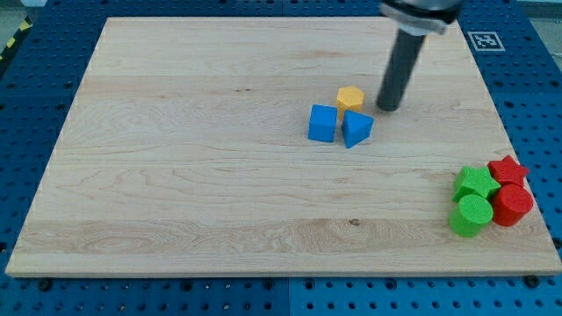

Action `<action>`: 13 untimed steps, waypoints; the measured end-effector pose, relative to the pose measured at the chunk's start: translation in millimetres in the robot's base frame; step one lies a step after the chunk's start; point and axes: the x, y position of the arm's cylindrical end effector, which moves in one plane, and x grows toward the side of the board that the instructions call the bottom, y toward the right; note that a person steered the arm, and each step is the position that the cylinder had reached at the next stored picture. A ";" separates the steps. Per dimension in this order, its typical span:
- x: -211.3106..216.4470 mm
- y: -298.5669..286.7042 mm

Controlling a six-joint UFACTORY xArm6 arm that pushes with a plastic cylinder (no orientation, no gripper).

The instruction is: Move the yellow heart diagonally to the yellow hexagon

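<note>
No yellow heart can be made out on the wooden board [176, 175]. Only the yellow hexagon [350, 97] is seen, touching the blue cube [323, 123] and blue triangular block [356, 128] below it. My tip [387, 107] rests just to the hexagon's right, apart from it. No jaws exist on this rod. Green and red blocks are clustered at the view's lower right. Progress cannot be judged; the heart is hidden or absent.
</note>
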 end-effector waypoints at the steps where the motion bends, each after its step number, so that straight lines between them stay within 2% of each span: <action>1: -1.5 -27.6; 2: -11.5 -29.1; 3: -50.8 -6.0; 4: -53.7 82.9; 5: -76.8 157.2; 6: -153.3 203.9; 7: -201.5 206.3; 8: -192.6 161.7; 9: -155.4 106.4; 10: -96.7 75.7; 11: -102.4 92.8; 12: -142.3 144.5; 13: -189.0 148.1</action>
